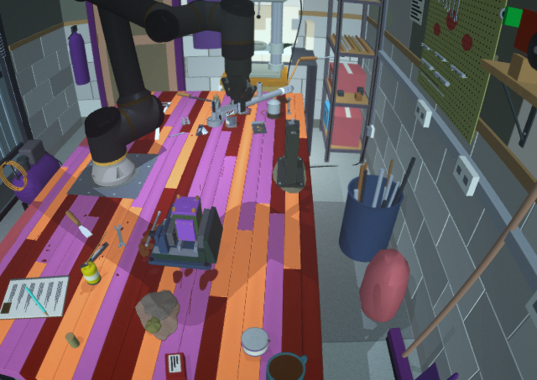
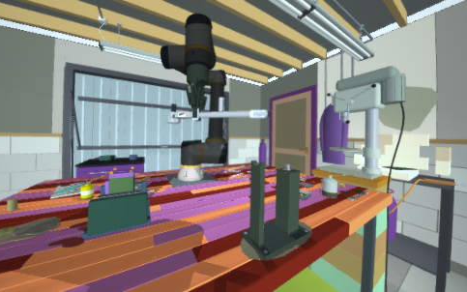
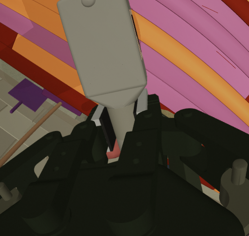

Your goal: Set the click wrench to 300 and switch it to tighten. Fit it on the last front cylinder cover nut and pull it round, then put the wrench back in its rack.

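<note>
The front nuts of the cylinder cover are too small to make out on the purple cylinder block [image 1: 187, 224], which sits clamped in a vise near the middle of the bench. The click wrench [image 1: 243, 105] [image 2: 215, 115] is a long grey bar with a boxy head [image 3: 102, 47]. It hangs level, high above the middle of the bench. The dark two-post rack [image 1: 291, 159] [image 2: 276, 212] stands empty at the bench's right edge. My gripper [image 1: 237, 95] [image 2: 195, 112] [image 3: 120, 140] points down and is closed around the wrench near its head.
A drill press [image 2: 368, 130] stands past the far end of the bench. Small parts and a white jar [image 1: 273, 107] lie beyond the wrench. A rock [image 1: 158, 309], a yellow can [image 1: 91, 273], a clipboard and a cup sit at the near end.
</note>
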Available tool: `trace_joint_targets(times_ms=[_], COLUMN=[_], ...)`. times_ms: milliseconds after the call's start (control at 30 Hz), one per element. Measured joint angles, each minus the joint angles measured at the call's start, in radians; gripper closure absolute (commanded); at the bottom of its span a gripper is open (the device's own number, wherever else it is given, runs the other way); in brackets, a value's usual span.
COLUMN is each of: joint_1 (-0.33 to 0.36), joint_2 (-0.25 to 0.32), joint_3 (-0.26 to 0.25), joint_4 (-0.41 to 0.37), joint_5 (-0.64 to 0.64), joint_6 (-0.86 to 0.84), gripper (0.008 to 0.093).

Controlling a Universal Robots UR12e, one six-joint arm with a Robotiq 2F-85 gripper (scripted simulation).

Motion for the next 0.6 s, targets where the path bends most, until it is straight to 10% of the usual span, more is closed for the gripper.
trace_joint_targets(times_ms=[600], joint_1=[-0.006], joint_2=[0.000], joint_3=[0.000], joint_4=[0.000], joint_5=[0.001], joint_6=[-0.044], gripper=[0.0934])
